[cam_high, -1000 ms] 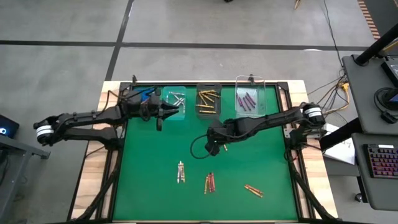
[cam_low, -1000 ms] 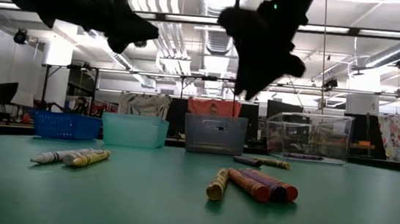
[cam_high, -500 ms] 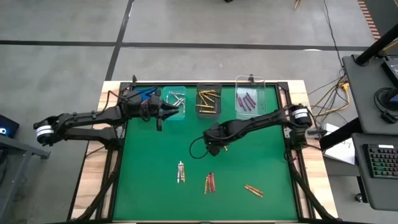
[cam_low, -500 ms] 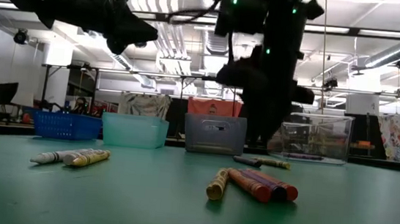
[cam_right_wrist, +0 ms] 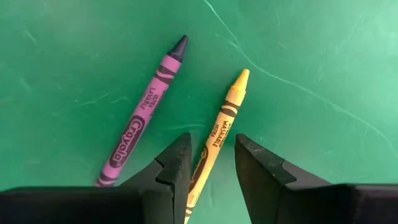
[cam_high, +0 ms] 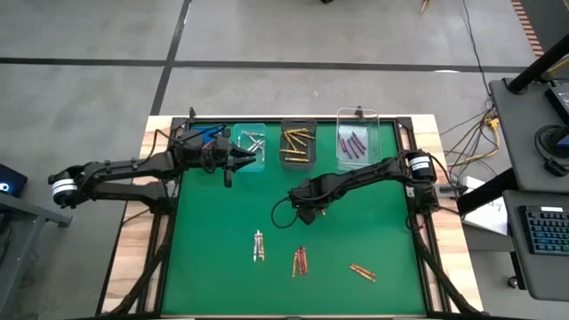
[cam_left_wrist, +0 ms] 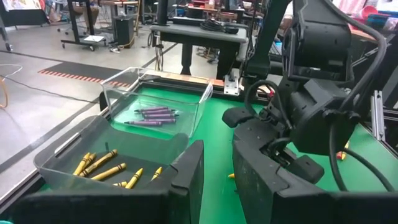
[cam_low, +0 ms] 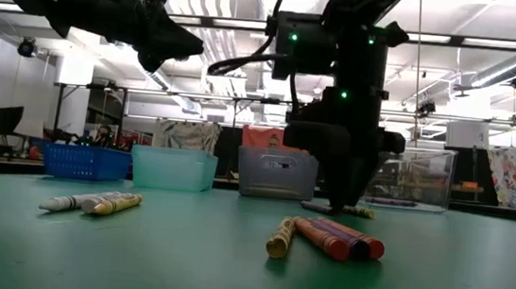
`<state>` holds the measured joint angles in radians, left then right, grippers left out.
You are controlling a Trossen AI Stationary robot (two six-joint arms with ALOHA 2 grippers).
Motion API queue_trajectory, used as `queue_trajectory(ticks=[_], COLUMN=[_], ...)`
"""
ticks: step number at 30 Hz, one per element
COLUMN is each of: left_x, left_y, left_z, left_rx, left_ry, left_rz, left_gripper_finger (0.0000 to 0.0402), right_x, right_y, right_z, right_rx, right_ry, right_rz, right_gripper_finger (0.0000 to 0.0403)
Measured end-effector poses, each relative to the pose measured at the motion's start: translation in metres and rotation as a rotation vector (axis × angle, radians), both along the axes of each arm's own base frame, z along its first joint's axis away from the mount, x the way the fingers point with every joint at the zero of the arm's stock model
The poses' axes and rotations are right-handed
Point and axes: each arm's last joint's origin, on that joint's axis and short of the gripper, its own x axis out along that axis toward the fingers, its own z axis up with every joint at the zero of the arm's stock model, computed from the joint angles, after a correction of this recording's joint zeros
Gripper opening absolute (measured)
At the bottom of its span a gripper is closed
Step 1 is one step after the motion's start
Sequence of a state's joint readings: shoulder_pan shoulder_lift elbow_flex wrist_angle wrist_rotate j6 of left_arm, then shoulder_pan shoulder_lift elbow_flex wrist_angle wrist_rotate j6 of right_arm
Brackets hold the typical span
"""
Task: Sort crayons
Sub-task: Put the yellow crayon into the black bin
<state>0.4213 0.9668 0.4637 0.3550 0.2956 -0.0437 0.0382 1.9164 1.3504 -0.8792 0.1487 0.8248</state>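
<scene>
Right gripper (cam_right_wrist: 211, 163) of mine is down low near the middle of the green table (cam_high: 213, 267), fingers parted with a gold crayon (cam_right_wrist: 217, 134) lying between them, not pinched. Next to it, slightly splayed away, lies a purple crayon (cam_right_wrist: 142, 121), apart from my fingers.

My left gripper (cam_high: 242, 159) hangs up over the back of the table by the light teal bin (cam_low: 173, 168). Its fingers have a narrow gap between them and I can't tell if anything is in there.

Crayon situation: gold ones sit in the dark bin (cam_left_wrist: 106, 168), purple ones in the clear bin (cam_left_wrist: 155, 115), and some pale ones in the teal bin. Loose on the table toward the front are 3 little clusters: a pale pair (cam_high: 259, 246) with a yellow one, a red and purple bunch (cam_high: 300, 260), and gold ones (cam_high: 362, 271) off to the right. A blue basket (cam_low: 85, 161) stands at the far left of the bin row.
</scene>
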Motion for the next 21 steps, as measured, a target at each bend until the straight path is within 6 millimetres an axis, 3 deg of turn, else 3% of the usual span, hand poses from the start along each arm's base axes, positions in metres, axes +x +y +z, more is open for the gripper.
queue_trajectory(ticks=[5,12,15,21], left_x=[0.0,0.0,0.0,0.0], left_y=[0.0,0.0,0.0,0.0], left_z=[0.0,0.0,0.0,0.0], left_rx=[0.0,0.0,-0.002,-0.004], left_ry=[0.0,0.0,0.0,0.001], left_rz=[0.0,0.0,0.0,0.001], left_gripper_finger=[0.0068,0.0068,0.0068,0.0068], right_x=[0.0,-0.002,-0.002,-0.006], right_y=[-0.003,-0.006,-0.007,-0.008], right_z=[-0.005,-0.005,-0.004,0.02], right_rx=[0.002,0.006,0.001,-0.01], right_ry=[0.016,0.021,0.026,0.031], right_rz=[0.004,-0.005,0.003,0.03], right_gripper_finger=[0.0089,0.0019,0.0013,0.0011])
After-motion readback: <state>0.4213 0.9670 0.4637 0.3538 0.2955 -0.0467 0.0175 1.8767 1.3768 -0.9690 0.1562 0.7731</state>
